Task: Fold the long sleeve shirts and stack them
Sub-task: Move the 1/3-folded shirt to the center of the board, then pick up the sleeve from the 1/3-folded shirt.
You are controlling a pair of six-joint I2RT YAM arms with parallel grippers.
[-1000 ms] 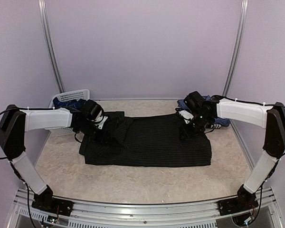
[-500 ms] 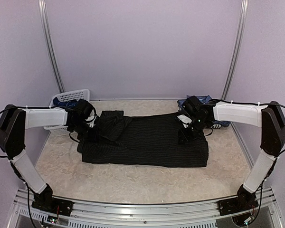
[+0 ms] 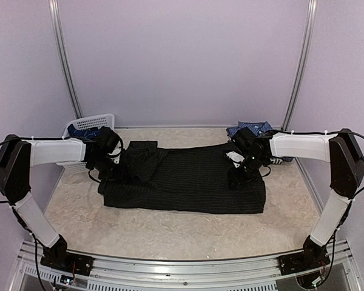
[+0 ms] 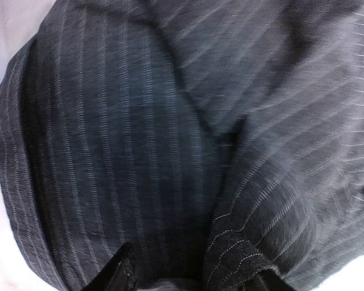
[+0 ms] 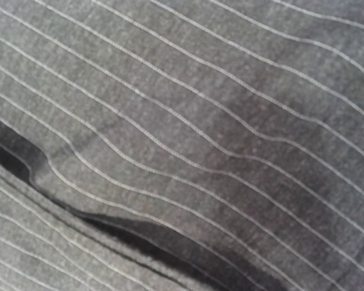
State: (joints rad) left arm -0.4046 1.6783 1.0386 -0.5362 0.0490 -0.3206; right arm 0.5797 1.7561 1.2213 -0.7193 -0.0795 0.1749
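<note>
The black pinstriped shirt [image 3: 188, 182] lies flat across the middle of the table, with a bunched fold at its left end. My left gripper [image 3: 112, 171] rests low on that left end. In the left wrist view its fingertips [image 4: 120, 274] stand apart on the cloth [image 4: 139, 151], and a fold covers the right one. My right gripper [image 3: 236, 176] presses on the shirt's right part. Its wrist view shows only pinstriped cloth [image 5: 200, 121], with the fingers hidden. The blue-and-white checked shirt [image 3: 255, 129] lies at the back right. The darker blue plaid shirt [image 3: 82, 131] lies in the basket.
A white lattice basket [image 3: 94, 122] stands at the back left by the wall. Bare speckled table [image 3: 170, 236] lies in front of the shirt. Lilac walls close in the back and both sides.
The left gripper shifted left and the black shirt slid a little left with it. The left gripper is moving now, and the right one is still.
</note>
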